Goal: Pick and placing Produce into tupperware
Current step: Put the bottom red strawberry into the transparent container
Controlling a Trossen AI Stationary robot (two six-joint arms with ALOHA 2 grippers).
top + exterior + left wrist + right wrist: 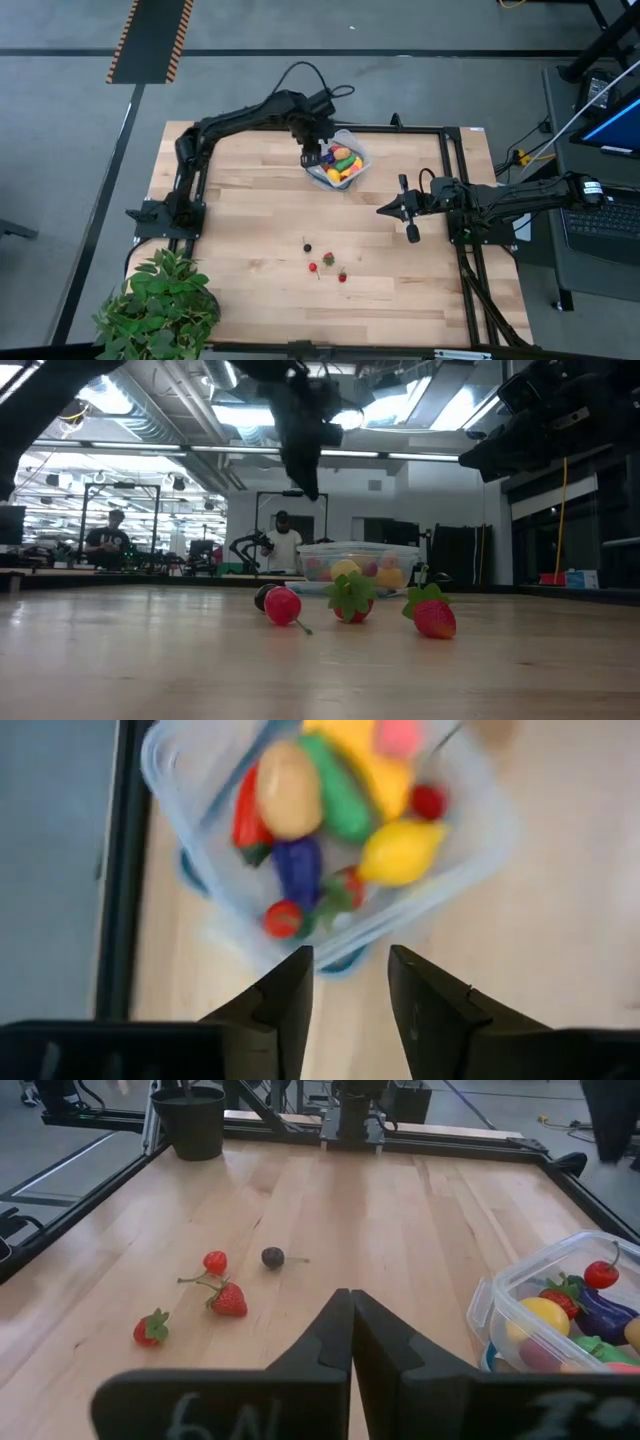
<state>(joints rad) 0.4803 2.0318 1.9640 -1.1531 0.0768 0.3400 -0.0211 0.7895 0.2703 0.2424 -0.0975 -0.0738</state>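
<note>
Clear bluish plastic marks the tupperware, upper centre of the high view on the wooden table. It holds a lemon, a green cucumber, a purple eggplant and other produce. The left gripper hangs over the container's left edge, fingers parted with nothing between them. Four pieces lie loose lower centre: a dark berry, a cherry and two strawberries. The right gripper waits at centre right, fingers pressed together.
</note>
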